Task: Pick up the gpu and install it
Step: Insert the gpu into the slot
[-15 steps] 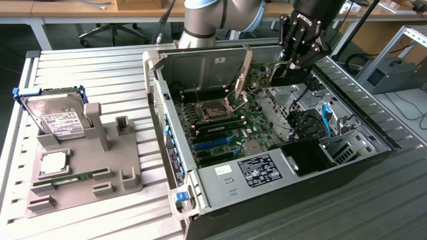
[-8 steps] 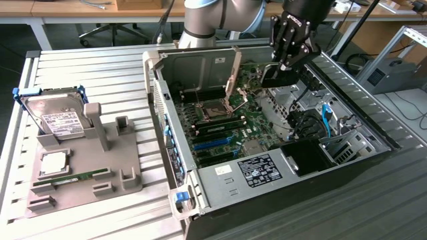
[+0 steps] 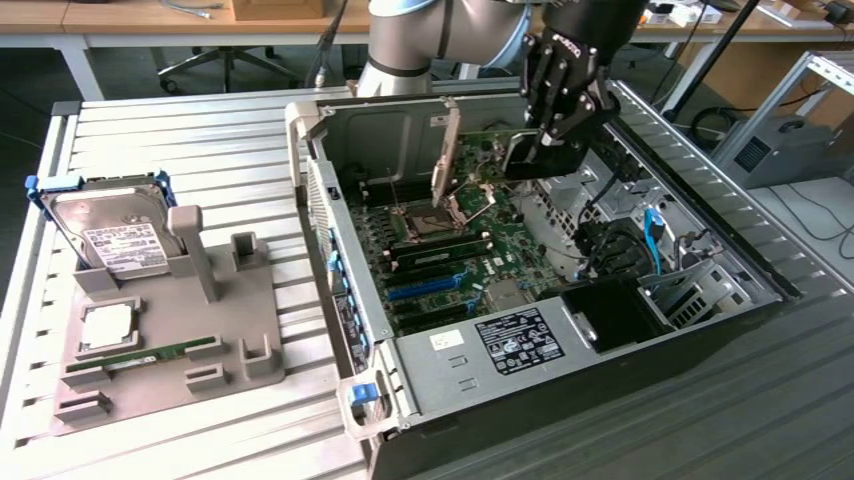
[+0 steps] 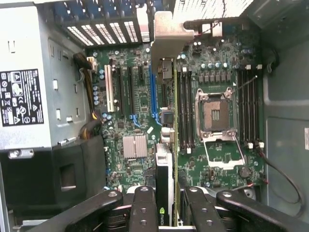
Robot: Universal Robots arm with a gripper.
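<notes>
I'm counting one gpu [image 4: 164, 169], one gripper [image 4: 169, 209] and one open computer case [image 3: 441, 345]. On the grey holder [image 3: 200, 350] at the exterior view's left I'm counting one hard drive [image 3: 114, 235] and one green memory stick [image 3: 160, 352]. The fingers [image 4: 145, 208] are standing partway closed, clamping the gpu between them. I'm seeing the card edge-on, upright over the motherboard [image 3: 441, 270] inside the case. Its long axis is running from the fingers to its silvery bracket [image 4: 170, 34], which is pointing at the slotted rear wall [image 4: 96, 29].
</notes>
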